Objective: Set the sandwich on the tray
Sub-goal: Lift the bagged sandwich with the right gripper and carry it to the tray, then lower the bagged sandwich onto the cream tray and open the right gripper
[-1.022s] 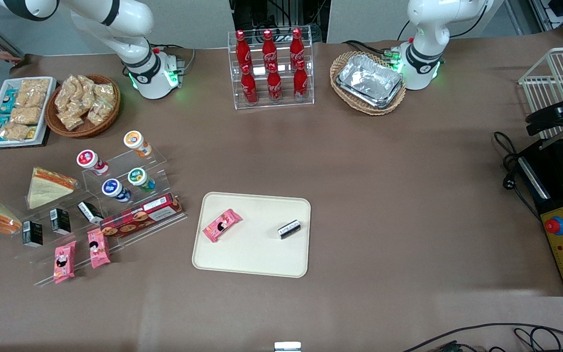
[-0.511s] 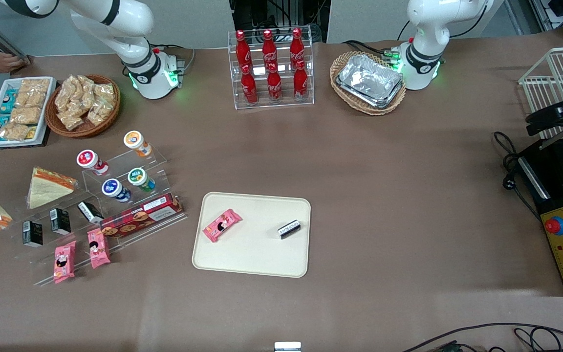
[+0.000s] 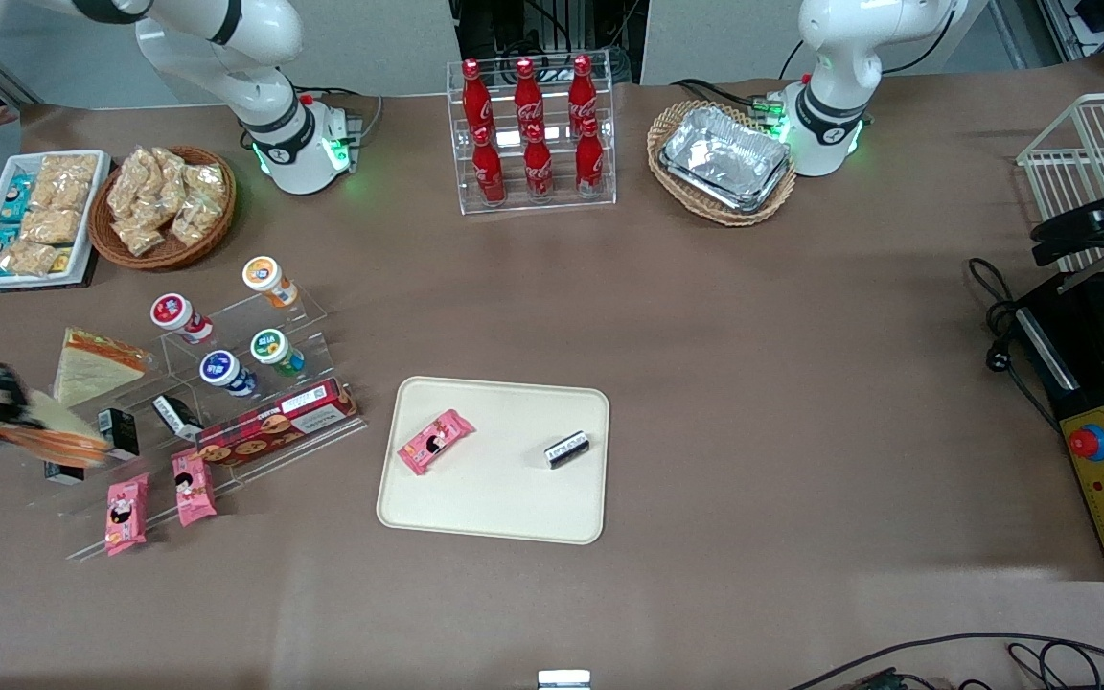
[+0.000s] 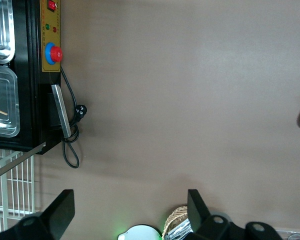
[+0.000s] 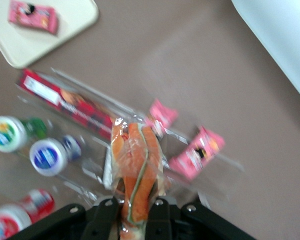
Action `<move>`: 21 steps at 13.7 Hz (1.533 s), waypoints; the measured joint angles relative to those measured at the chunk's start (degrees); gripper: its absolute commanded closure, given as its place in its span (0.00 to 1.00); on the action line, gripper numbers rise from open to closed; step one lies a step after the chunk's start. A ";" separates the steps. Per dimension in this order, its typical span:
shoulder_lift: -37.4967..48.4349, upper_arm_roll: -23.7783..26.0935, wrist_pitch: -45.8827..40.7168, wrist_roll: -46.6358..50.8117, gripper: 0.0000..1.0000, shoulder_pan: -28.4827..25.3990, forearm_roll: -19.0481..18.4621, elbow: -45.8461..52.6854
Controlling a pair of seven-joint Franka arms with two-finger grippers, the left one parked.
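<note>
The sandwich [image 3: 52,439], a clear-wrapped wedge with orange and pale layers, hangs above the acrylic display stand [image 3: 226,460] at the working arm's end of the table. My gripper [image 3: 8,422] is shut on it. In the right wrist view the sandwich [image 5: 137,167] stands on edge between the two black fingers, with my gripper [image 5: 135,212] clamped on its base. The cream tray [image 3: 504,489] lies mid-table, well apart from the sandwich, and carries a pink snack packet [image 3: 435,441] and a small black packet [image 3: 568,448]. A corner of the tray [image 5: 20,47] shows in the right wrist view.
A larger pale wedge [image 3: 92,369] rests on the stand beside yoghurt cups [image 3: 226,372], a red biscuit box [image 3: 276,422], small black cartons [image 3: 119,431] and pink packets [image 3: 159,498]. A cola bottle rack [image 3: 533,134], a snack basket [image 3: 164,206] and a foil-tray basket [image 3: 724,161] stand farther from the camera.
My gripper has carried the sandwich from the table's end toward the tray. It now hangs over the display stand's black cartons.
</note>
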State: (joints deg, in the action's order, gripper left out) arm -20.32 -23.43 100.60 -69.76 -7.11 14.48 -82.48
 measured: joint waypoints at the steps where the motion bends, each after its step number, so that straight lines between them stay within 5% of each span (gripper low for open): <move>1: -0.04 0.11 0.09 2.80 0.95 -4.03 -0.16 0.23; 10: -7.48 0.38 13.17 23.81 0.95 -31.30 -0.52 0.72; 16: -19.66 0.86 27.34 24.53 0.95 -39.87 -0.52 3.76; 21: -27.17 2.27 35.07 22.54 0.95 -40.20 -0.57 5.23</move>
State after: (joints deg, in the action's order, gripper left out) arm -47.48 -21.15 135.67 -47.22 -47.31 13.90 -77.25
